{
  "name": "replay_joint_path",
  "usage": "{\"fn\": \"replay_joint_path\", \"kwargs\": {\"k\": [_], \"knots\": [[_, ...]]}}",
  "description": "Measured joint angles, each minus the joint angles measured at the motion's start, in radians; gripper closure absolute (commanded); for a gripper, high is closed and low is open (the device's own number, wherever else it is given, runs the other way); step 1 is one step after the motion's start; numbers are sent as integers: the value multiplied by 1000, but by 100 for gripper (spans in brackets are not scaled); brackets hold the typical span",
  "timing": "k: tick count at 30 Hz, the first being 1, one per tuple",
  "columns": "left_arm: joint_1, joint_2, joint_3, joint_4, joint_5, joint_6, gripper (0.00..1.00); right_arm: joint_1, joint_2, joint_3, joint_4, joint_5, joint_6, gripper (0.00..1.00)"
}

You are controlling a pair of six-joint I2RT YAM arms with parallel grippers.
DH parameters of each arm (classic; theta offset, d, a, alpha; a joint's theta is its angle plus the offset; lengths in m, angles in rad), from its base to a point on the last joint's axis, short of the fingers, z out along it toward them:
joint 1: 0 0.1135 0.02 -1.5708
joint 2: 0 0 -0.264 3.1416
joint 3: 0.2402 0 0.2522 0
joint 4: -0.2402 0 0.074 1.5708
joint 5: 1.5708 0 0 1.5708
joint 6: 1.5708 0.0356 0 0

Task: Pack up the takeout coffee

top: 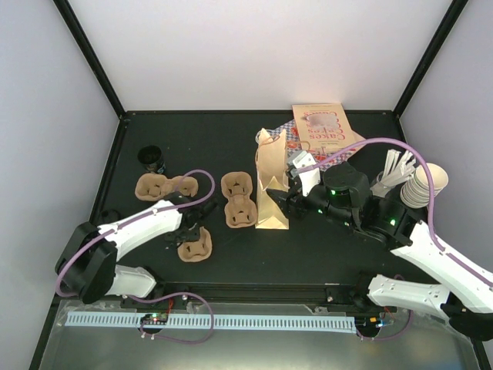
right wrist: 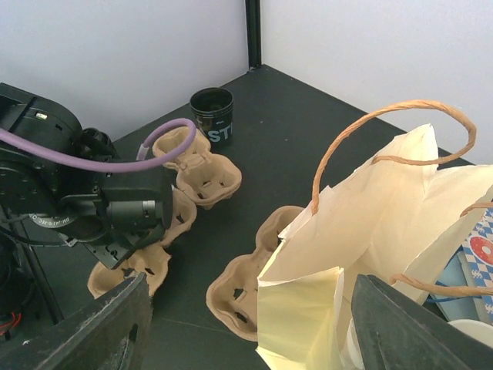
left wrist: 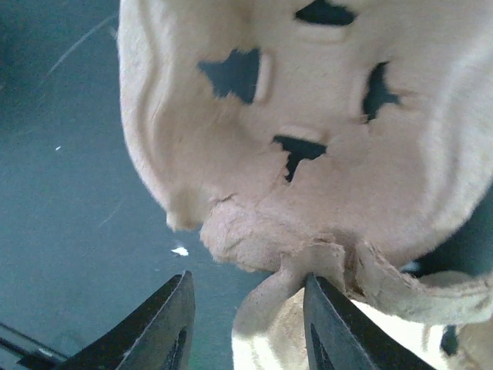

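The clearest writing is red lettering reading "Cakes" on a flat printed bag (top: 323,129) at the upper middle of the overhead view. It lies on a blue-checked sheet (right wrist: 470,247) with a doughnut picture. A black cup (right wrist: 212,112) stands in the upper left corner of the worktop (top: 331,247), showing pale letters "ST" on its side, the rest turned away. The takeout coffee I cannot pick out for certain; this black cup is the only lone cup plainly in sight, well apart from the tan paper bag (top: 271,185).

That bag stands upright in the middle of the frame, mouth open, its twisted paper handles arching above. The right arm's fingers (right wrist: 408,331) stand wide apart at its near corner, clamped on nothing. A white shape just inside one finger is too cut off to name.

Brown cardboard cup carriers lie left of the bag: one pair (top: 239,199) just beside it, another (top: 166,185) nearer the black cup, and a third (top: 195,247) lower down. The left arm's fingers (left wrist: 166,324) are apart, either side of that third carrier's torn lip. One finger touches the cardboard and the other shows a gap.

A stack of cream cups (top: 427,183) and white sticks (top: 397,168) lie at the right edge. In the right wrist view, the left arm's black wrist hides part of the carriers.
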Motion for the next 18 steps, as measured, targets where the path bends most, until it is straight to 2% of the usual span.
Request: {"fn": "replay_joint_path", "kwargs": {"k": [10,18], "knots": [[172,-121,-40,10,-14,-27,58,0,-5,-4,1,0,-4,26],[295,-158,-40,25,-26,-26,55,0,-6,-23,0,0,-8,26]]}}
